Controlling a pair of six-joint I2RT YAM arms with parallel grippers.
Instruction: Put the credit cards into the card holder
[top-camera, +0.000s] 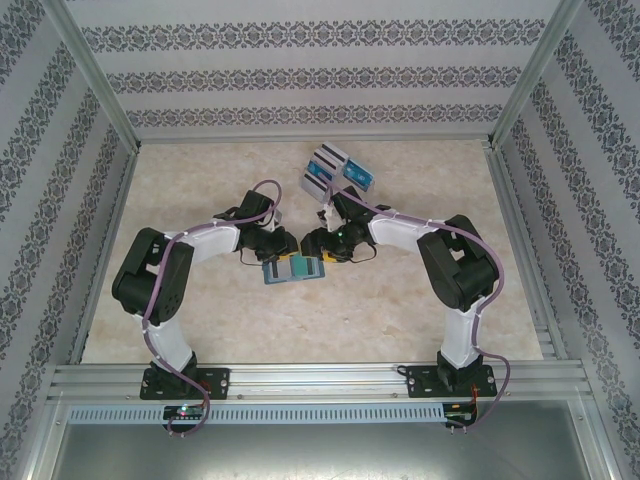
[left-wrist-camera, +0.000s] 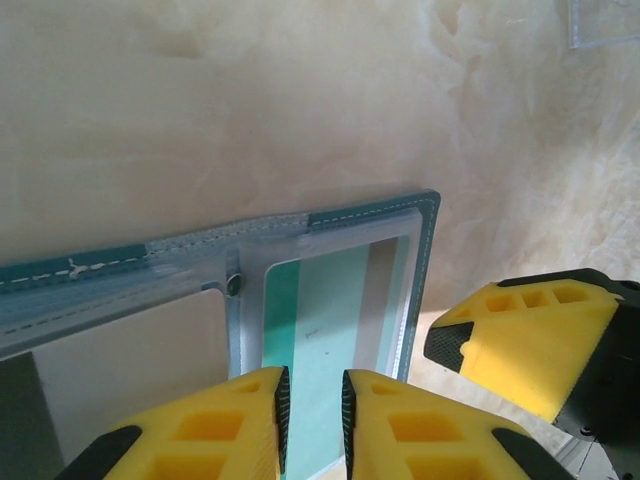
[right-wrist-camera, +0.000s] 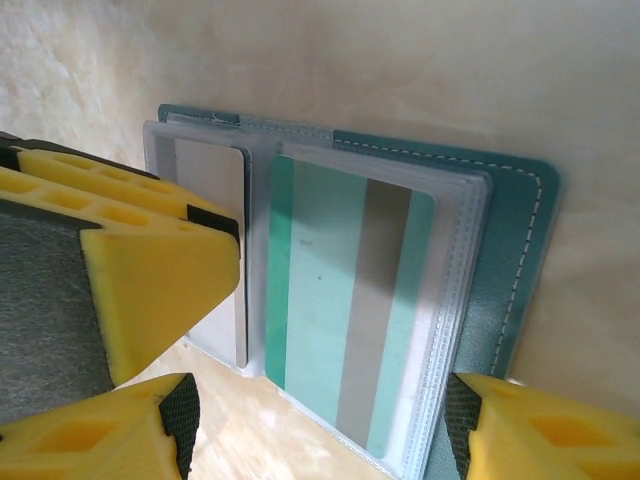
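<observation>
The card holder (top-camera: 297, 270) lies open on the table between the two arms, its teal cover (right-wrist-camera: 512, 250) under clear pockets. A teal card with a grey stripe (right-wrist-camera: 340, 300) sits in the right pocket, also seen in the left wrist view as the teal card (left-wrist-camera: 330, 310). A grey card (right-wrist-camera: 215, 180) is in the left pocket. My left gripper (left-wrist-camera: 313, 405) hovers over the teal card with a narrow gap between its pads and nothing pinched. My right gripper (right-wrist-camera: 320, 435) is open wide at the holder's far edge. More credit cards (top-camera: 335, 172) lie at the back.
A clear plastic piece (left-wrist-camera: 605, 20) lies on the table beyond the holder. One right finger (left-wrist-camera: 530, 340) stands close beside the left gripper, and a left finger (right-wrist-camera: 150, 270) covers part of the left pocket. Aluminium frame rails (top-camera: 100, 130) border the table.
</observation>
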